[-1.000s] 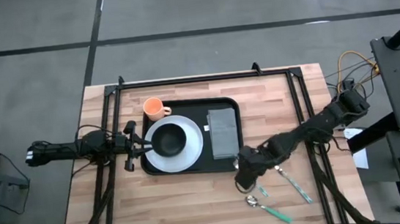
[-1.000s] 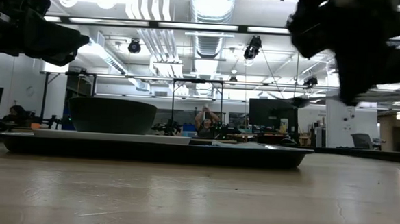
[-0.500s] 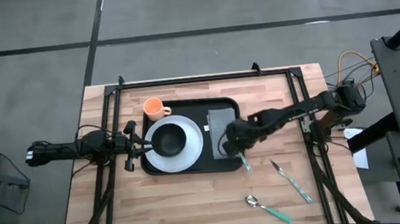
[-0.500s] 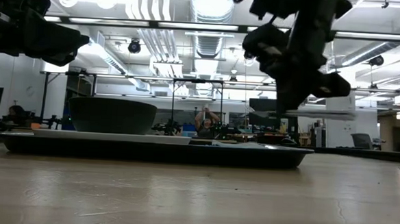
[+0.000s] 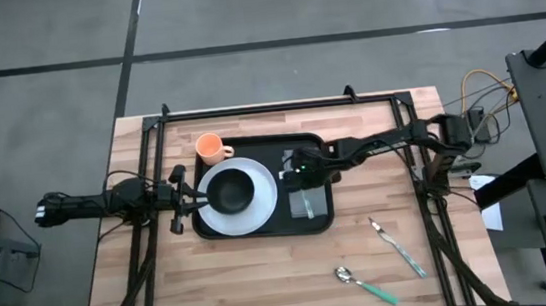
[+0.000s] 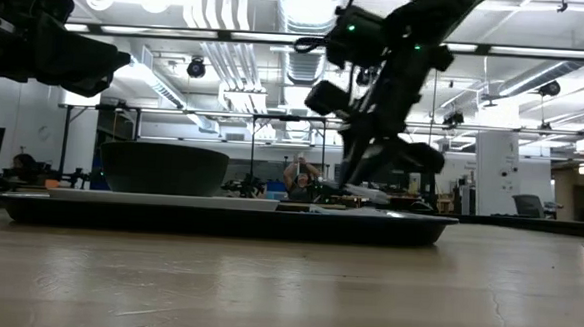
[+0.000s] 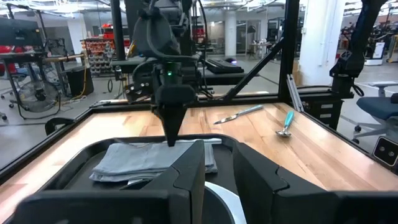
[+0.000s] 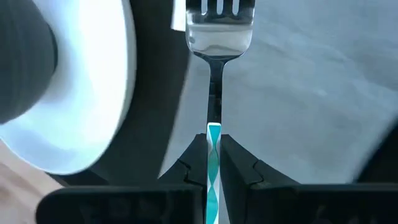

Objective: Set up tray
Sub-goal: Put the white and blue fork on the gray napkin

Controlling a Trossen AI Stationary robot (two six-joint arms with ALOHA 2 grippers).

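The tray point(image 5: 264, 227) sits in the middle of my tabletop. My right gripper point(image 5: 300, 173) pinches a fork point(image 8: 214, 74) just above the gray napkin point(image 5: 308, 202) on the tray's right side. My left gripper point(image 5: 192, 192) waits at the tray's left edge, a little open.

There is one black tray point(image 5: 260, 229) on the desk point(image 5: 266, 284). There is one white plate point(image 5: 264, 206), one black bowl point(image 5: 231, 188), one orange cup point(image 5: 210, 146) and one grey napkin point(image 5: 308, 202). There are three pieces of cutlery: one fork point(image 8: 217, 37), one knife point(image 5: 400, 250) and one spoon point(image 5: 364, 285). There are two robot arms, so there are two end effectors: the left end effector point(image 5: 193, 191) and the right end effector point(image 5: 297, 174).
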